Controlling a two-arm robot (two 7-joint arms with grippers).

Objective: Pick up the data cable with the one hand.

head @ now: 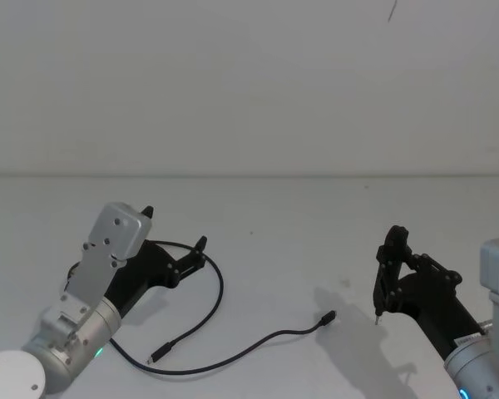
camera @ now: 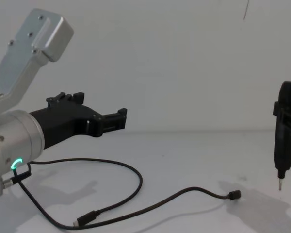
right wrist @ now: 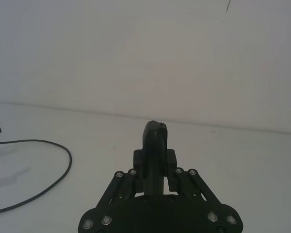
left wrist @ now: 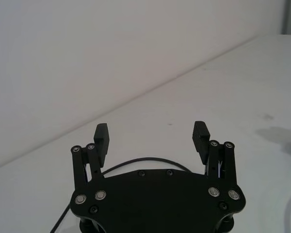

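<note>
The data cable (head: 219, 287) lies on the white table as a long thin black cord. One small plug (head: 327, 317) rests at mid-table and the other (head: 157, 358) nearer me on the left. In the chest view the cable (camera: 137, 183) curls under the left arm. My left gripper (head: 176, 229) hovers open above the cable's far loop, with nothing between its fingers (left wrist: 102, 137); the cable (left wrist: 145, 159) shows just under it. On the right, my right gripper (head: 390, 268) is shut on a black pen-shaped tool (camera: 284, 136) held upright, metal tip down, above the table.
A plain white wall rises behind the table's far edge (head: 249, 174). The table (head: 299, 241) between the two arms holds the cable's middle run and its shadow.
</note>
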